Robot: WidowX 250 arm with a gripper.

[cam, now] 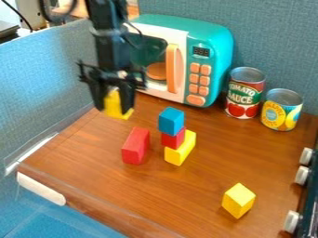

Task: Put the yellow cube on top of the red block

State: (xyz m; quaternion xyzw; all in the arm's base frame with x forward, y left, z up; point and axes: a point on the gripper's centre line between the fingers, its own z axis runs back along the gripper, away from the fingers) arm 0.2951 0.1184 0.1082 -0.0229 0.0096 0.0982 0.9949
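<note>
- A yellow cube [113,104], likely light, stiff and hardly fragile, best held by opposite flat sides, its smooth faces perhaps slippery
- Jaws of the black gripper [114,108] clamp the cube between them, its lower end jutting below, above the wooden surface's [155,193] far left corner

Brown wooden tabletop [93,162], visible grain. Grey-blue, fabric-textured partition panels: back panel [273,42] behind the tabletop, left panel [37,88] alongside it. Pale glare on the left panel, upper part. Lower left, beside the tabletop: blue surface [37,221], kind unclear. Top left, beyond the panel: bright background, details indistinct.
</note>
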